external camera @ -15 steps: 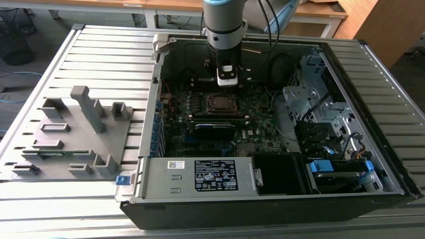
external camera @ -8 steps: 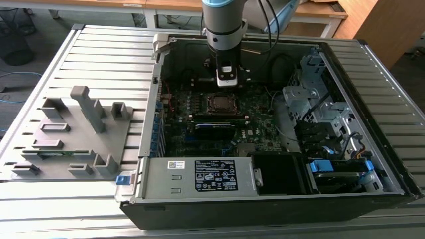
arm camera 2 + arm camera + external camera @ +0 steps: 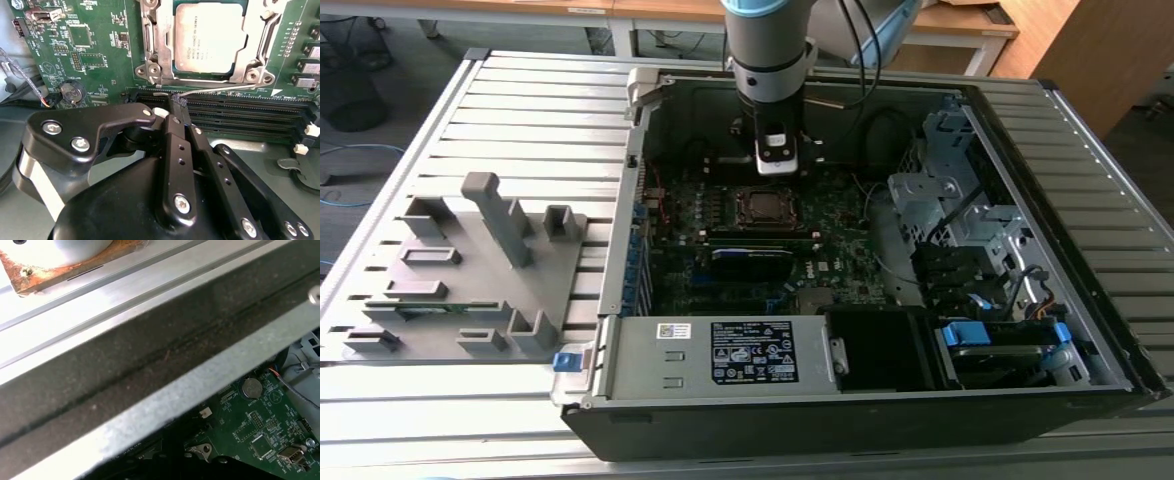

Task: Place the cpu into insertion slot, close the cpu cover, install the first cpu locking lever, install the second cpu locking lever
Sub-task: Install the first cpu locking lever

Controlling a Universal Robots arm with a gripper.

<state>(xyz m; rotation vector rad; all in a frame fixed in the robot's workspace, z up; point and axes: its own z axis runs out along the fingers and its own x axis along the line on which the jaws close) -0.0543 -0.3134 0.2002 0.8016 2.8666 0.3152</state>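
Observation:
The cpu, a square chip with a grey metal top, lies in the insertion slot on the green motherboard. Over its edges the silver cpu cover lies flat. A thin wire locking lever runs along the socket's edge beside the memory slots. My gripper is shut, its black fingertips pressed together right at that lever's free end. In the exterior view the gripper hangs inside the open computer case, just beyond the socket. I cannot make out another lever.
Long black memory slots lie beside the lever, and a coin cell sits on the board. The case holds a power supply, a drive cage and cables. A grey fixture stands on the slatted table at the exterior view's left.

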